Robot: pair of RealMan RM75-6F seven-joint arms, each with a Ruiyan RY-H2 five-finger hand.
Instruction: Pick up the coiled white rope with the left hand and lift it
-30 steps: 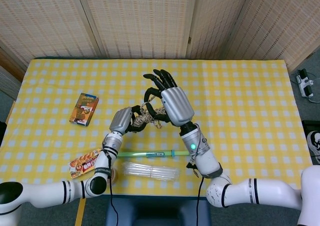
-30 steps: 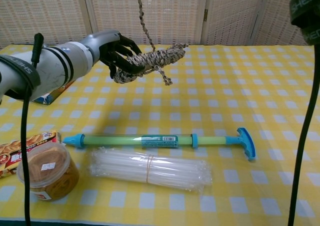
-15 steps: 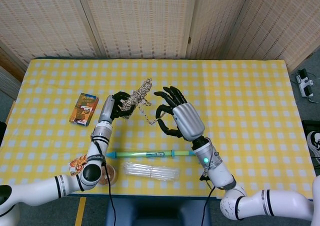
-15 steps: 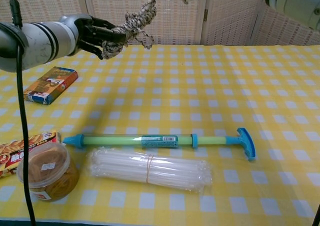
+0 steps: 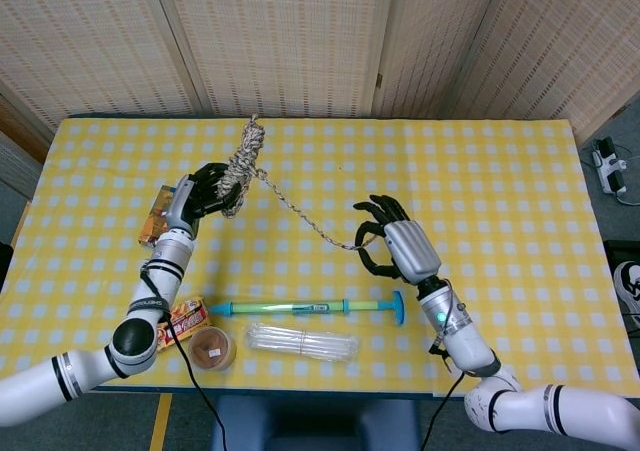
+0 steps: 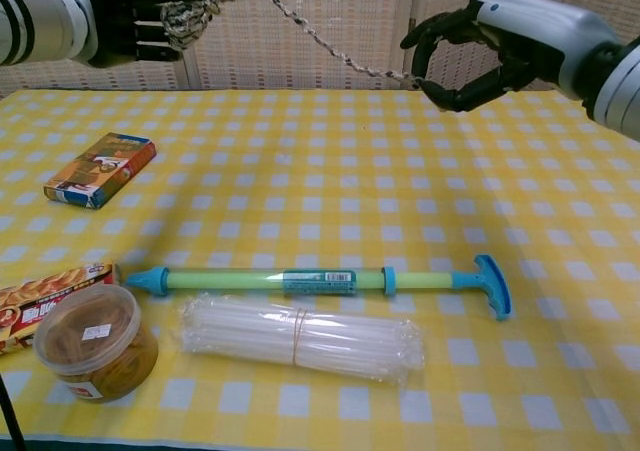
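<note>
Both hands have drawn apart since half a second ago, with a strand of the coiled white rope (image 5: 241, 166) hanging slightly slack between them, and the left hand (image 5: 203, 190) has carried the bundle higher and further left. That hand grips the coil well above the yellow checked table (image 5: 480, 171), over the far-left part near the small box (image 5: 157, 223), while the right hand (image 5: 398, 250) pinches the strand's loose end above the table's right half
</note>
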